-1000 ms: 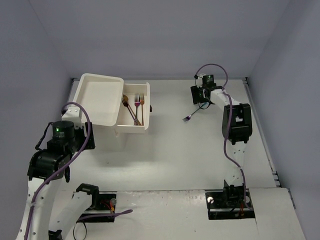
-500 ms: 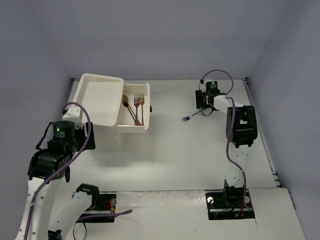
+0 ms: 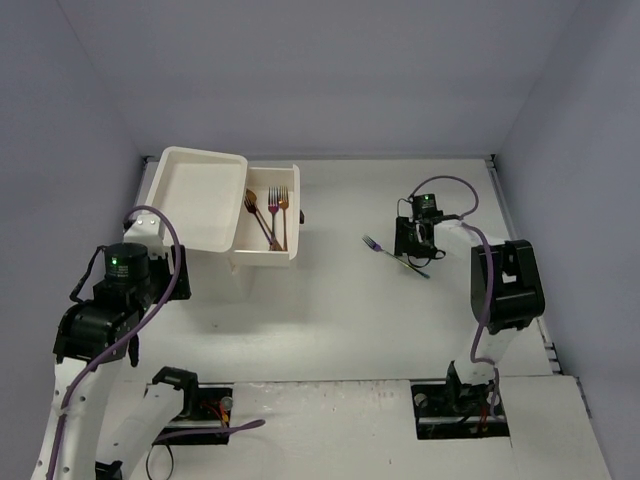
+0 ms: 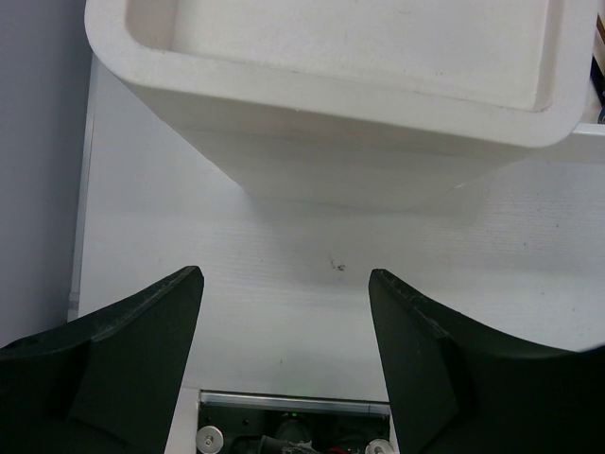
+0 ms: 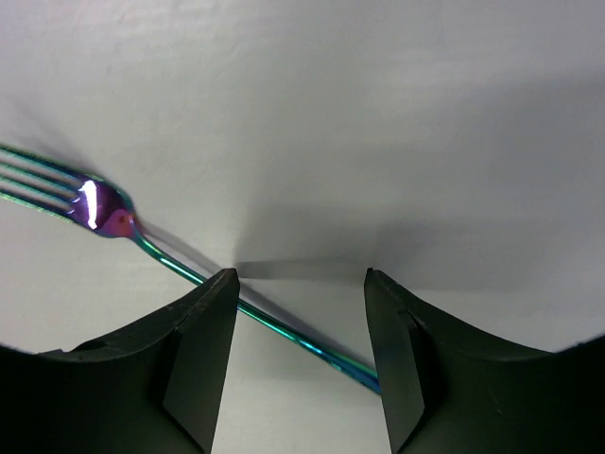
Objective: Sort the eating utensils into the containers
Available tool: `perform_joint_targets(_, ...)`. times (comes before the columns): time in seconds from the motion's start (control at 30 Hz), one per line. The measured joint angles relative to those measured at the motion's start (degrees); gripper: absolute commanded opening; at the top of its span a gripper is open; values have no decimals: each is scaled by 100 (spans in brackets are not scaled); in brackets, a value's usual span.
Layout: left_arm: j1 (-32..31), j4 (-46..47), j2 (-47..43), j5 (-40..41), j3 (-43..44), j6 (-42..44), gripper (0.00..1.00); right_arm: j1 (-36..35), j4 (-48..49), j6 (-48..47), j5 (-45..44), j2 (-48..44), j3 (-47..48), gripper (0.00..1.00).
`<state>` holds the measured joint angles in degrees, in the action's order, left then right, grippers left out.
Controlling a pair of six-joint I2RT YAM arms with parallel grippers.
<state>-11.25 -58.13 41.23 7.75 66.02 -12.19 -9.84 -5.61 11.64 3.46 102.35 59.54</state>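
Observation:
An iridescent fork lies out on the white table, tines to the left. In the right wrist view its tines are at the left and its thin handle runs diagonally across the gap of my right gripper. That gripper is open and straddles the handle; whether a finger touches it I cannot tell. At the back left stand the white containers: a shallow empty one on top, and beside it an open drawer holding three forks. My left gripper hangs open and empty just in front of a container.
Grey-lilac walls close the table in at the back and both sides. The left arm stands near the left wall, close to the containers. The arm bases and loose purple cables sit at the near edge.
My right gripper has come toward the near side and lower. The fork's handle swung from pointing back-right to near-right, and its tines stayed about where they were. The left arm is unmoved.

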Motion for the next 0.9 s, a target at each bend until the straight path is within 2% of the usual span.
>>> perform_joint_targets(0.27,0,0,-22,2,0,0,68,-746,-330,515,140,-501,-386,51)
perform_joint_targets(0.6,0,0,-14,6,0,-2,68,-872,-580,224,175,-1538,-79,51)
perform_joint_targets(0.9,0,0,-27,7,0,-2,68,-1486,-1176,-263,67,-1208,21,50)
